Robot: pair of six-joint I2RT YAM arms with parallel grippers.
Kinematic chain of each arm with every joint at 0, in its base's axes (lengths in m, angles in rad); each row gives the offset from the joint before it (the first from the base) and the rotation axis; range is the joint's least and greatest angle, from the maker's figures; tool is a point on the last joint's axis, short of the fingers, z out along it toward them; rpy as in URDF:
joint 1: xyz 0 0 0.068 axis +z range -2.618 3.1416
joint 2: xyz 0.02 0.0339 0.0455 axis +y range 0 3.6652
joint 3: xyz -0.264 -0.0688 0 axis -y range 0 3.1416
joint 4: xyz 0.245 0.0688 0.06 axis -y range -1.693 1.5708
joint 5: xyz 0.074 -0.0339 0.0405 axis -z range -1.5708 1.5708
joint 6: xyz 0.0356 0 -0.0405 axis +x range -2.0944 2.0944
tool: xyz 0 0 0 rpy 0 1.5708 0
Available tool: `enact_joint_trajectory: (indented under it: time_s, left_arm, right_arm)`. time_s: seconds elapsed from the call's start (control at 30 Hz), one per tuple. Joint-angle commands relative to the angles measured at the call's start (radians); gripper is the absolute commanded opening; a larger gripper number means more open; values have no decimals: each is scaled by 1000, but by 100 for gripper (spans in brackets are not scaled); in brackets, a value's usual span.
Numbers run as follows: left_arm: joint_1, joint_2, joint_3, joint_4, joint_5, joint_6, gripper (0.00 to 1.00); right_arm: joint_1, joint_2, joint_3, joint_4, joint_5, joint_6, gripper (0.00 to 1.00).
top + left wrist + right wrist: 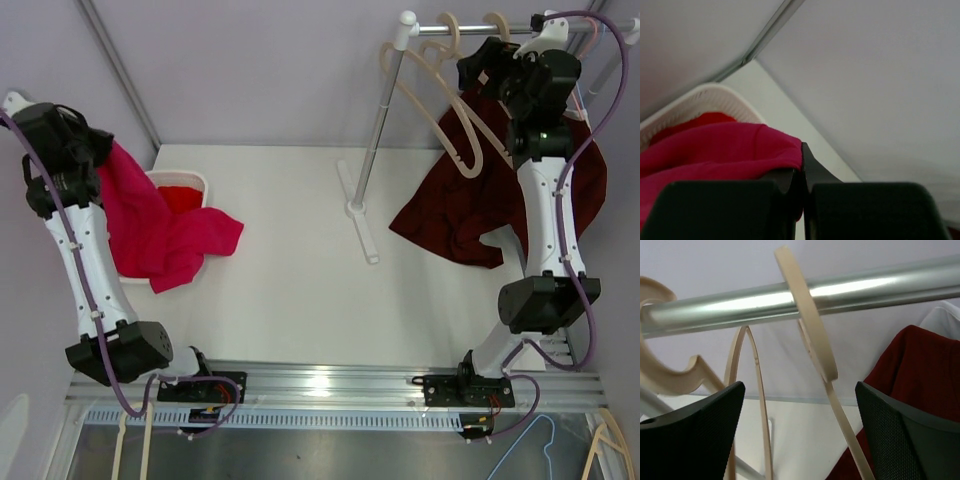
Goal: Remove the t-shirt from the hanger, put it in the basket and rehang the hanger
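My left gripper point(802, 200): closed, pinching a fold of the magenta t-shirt point(715, 150), which hangs from it over the rim of the white laundry basket point(700, 97).
My right gripper point(800, 390): fingers spread wide, holding nothing; a pale wooden hanger hook point(805, 315) on the steel rail point(880, 285) stands between them.
Dark red t-shirt point(460, 215): hanging under the right end of the rail, just beside my right fingers and partly behind my right arm. I cannot tell which hanger carries it.
How it will handle: I judge it light, soft and limp; it is likely to stretch and snag on the hanger's shoulders rather than slide off.
Where to take hold: a bunched fold at the shoulder or hem, not a single thin layer.
Risk: a hard pull could drag the hanger off the rail.
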Motion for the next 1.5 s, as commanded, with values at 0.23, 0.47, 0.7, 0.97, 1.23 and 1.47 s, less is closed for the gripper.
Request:
enact_joint_trajectory:
  time_s: [0.23,0.47,0.7,0.97,1.23,1.47]
  left_arm:
    - [-67,-44,-231,-95,24,22,1]
    - [-72,302,-82,-330,255,53,1]
    - [-77,265,-188,-222,231,39,84]
    - [-174,165,-56,-282,29,83,99]
    - [-431,-146,-79,-159,-203,183,99]
    - [-486,-373,-213,-41,-199,231,100]
  right_arm:
    - [-56,-172,-55,3,16,-11,98]
    - [-118,-304,-124,-18,49,-25,99]
    - [-266,-260,-69,-77,-43,30,99]
    - [-415,-123,72,-127,-199,102,92]
    - [-467,7,178,-146,-343,113,82]
    - [-484,111,236,-78,-451,163,65]
